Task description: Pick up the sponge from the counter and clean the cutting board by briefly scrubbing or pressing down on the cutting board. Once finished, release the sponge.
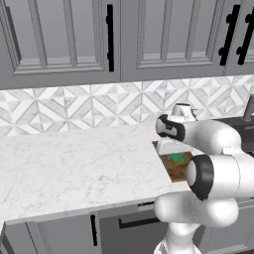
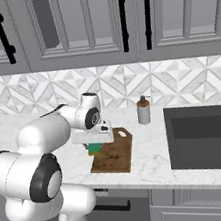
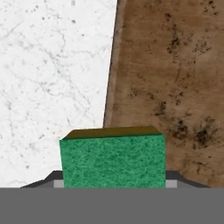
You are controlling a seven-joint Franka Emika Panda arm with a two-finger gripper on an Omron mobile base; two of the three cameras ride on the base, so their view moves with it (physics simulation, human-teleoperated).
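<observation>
We have the gripper [image 2: 94, 144] closed on the sponge [image 3: 113, 161], held over the left edge of the cutting board [image 3: 170, 87], half above the counter [image 3: 52, 78]. If we press down here, we risk scrubbing marble or tipping the sponge off the board's edge.

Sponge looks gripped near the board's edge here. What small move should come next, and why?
Probably shift the gripper a little further over the cutting board and press down. The sponge sits between the jaws, and in the hand view it straddles the board's edge, part over the white counter. The dark stains lie further in on the board.
</observation>
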